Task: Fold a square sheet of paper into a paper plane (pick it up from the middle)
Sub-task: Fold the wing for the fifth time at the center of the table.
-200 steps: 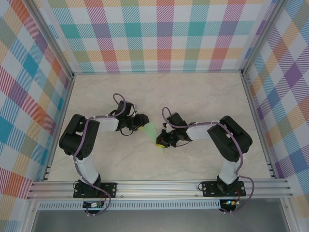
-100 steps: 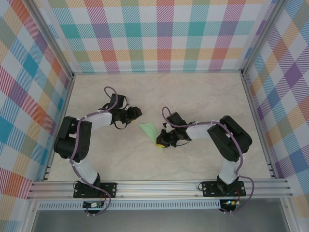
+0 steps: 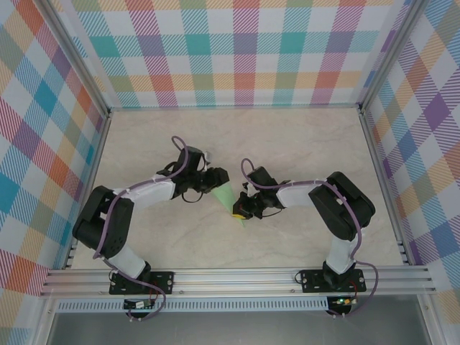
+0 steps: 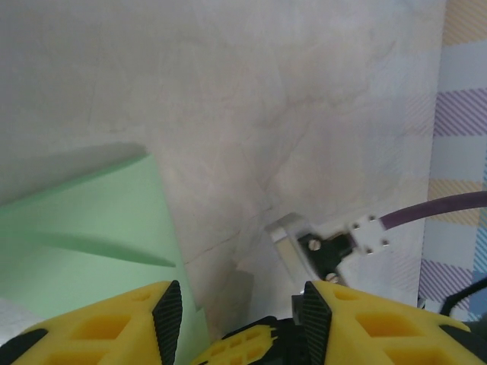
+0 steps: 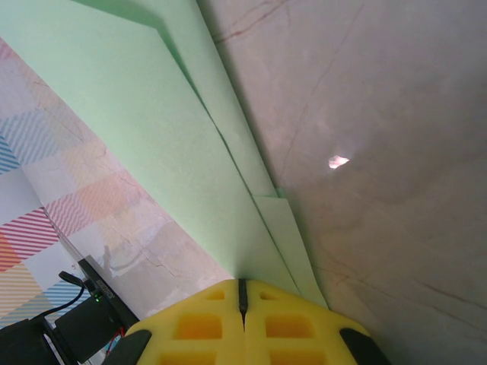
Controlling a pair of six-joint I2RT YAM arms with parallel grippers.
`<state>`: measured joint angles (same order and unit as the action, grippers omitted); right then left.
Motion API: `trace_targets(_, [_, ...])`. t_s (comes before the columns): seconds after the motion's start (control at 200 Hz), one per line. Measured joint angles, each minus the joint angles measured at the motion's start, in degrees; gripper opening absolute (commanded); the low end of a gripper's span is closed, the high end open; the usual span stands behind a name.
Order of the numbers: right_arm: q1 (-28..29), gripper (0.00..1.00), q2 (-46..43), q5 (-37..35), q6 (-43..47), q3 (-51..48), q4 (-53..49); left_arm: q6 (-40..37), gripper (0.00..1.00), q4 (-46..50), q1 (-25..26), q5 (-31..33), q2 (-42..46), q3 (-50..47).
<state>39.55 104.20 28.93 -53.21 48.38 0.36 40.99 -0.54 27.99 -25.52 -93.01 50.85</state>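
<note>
The plane, lying on the desk, is held at its near tip by the closed right hand, and a fold is judged under way, a press along the far edge being called for from the open left hand, which has been returned from its earlier withdrawal.

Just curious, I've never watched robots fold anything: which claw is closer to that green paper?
Right. The right gripper is shut on the green paper at its narrow end, pinching it. The left gripper is open at the paper's wide end.
</note>
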Motion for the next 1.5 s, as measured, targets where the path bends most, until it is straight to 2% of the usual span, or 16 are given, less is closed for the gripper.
trace_targets(0.41, [0.3, 0.01, -0.2, -0.9, -0.3, 0.1, -0.2, 1.7, 0.45, -1.3, 3.4, 0.3, -10.3, 1.3])
trace_targets(0.89, [1.9, 0.06, -2.5, -2.8, 1.4, 1.3, -1.5, 1.9, 0.44, -2.3, 3.5, 0.7, -11.2, 2.0])
trace_targets(1.13, [2.6, 0.06, 1.1, -4.1, 1.6, 4.4, -0.3, 1.9, 0.44, -2.5, 3.4, 0.7, -11.2, 1.9])
trace_targets(1.5, [2.5, 0.10, -1.3, -3.8, 2.9, -1.0, 2.9, 1.9, 0.43, -2.6, 3.4, 0.7, -11.4, 1.9])
